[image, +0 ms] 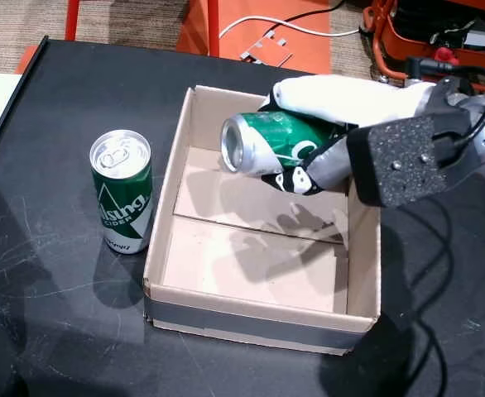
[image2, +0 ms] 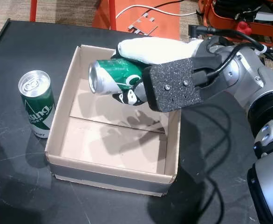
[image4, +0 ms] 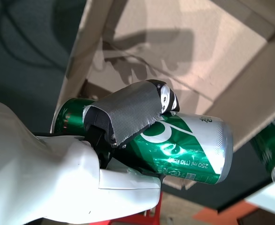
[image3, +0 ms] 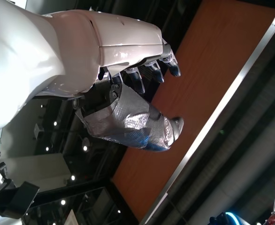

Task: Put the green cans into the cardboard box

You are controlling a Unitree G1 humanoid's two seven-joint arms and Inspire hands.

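My right hand (image: 325,124) (image2: 148,65) (image4: 81,168) is shut on a green can (image: 269,142) (image2: 113,77) (image4: 184,150), holding it on its side above the far part of the open cardboard box (image: 164,198) (image2: 57,116) (image4: 250,112). The can's silver bottom points left. A second green can (image: 122,192) (image2: 37,102) stands upright on the black table just left of the box. My left hand (image3: 137,89) shows only in the left wrist view, raised off the table, fingers apart and holding nothing.
The black table (image: 60,331) (image2: 211,186) has bare surface all round the box. Cable shadows (image: 441,273) trail across it on the right. Beyond the far edge are orange frames (image: 251,25) and a white cable on the floor.
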